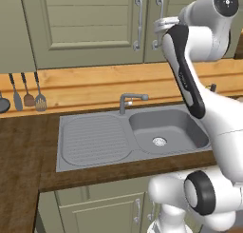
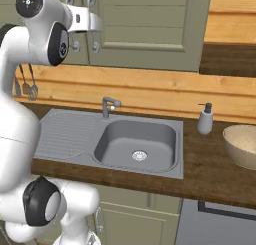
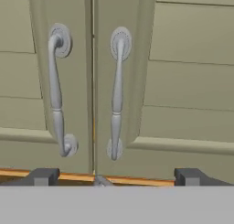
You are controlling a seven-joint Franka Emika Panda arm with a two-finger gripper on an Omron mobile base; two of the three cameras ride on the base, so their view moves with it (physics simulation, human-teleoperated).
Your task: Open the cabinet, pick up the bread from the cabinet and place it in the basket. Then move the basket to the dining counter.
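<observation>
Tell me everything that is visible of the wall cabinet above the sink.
The cabinet is sage-green and looks like painted wood, with two tall recessed-panel doors. Both doors are shut, meeting at a narrow vertical seam. Each door carries a long curved grey metal handle beside the seam, fixed on round mounts at top and bottom. It hangs on the wall over the wood backsplash and sink. The open hand faces the handles; nothing touches them.

A grey steel sink (image 1: 133, 137) with a faucet (image 1: 128, 101) sits in the dark wood bench (image 2: 210, 164). A soap dispenser (image 2: 205, 119) stands right of it; utensils (image 1: 26, 92) hang on the wall.
</observation>
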